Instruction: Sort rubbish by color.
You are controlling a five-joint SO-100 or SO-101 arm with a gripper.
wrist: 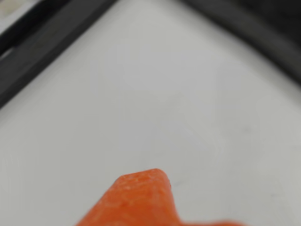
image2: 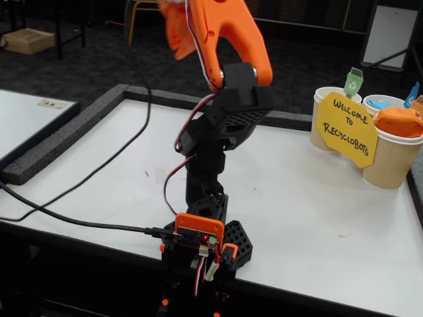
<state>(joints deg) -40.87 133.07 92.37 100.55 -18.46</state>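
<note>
Overhead, glossy claw (image2: 177,30); crumpled orange wad (image2: 398,121) cupped.

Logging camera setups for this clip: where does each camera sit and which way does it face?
Wrist view: rides on the arm, looks down at the bare white table and its dark border; only an orange claw tip shows.
Fixed view: stands behind the arm's base, looks across the table toward the paper cups and yellow sign; most of the arm shows.
Shared: white tabletop, dark border, orange claw.

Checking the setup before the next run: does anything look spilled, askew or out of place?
Nothing stands out. The orange crumpled paper wad sits in a tan paper cup, the white table shows no litter, and the yellow welcome sign leans against the cups.
</note>
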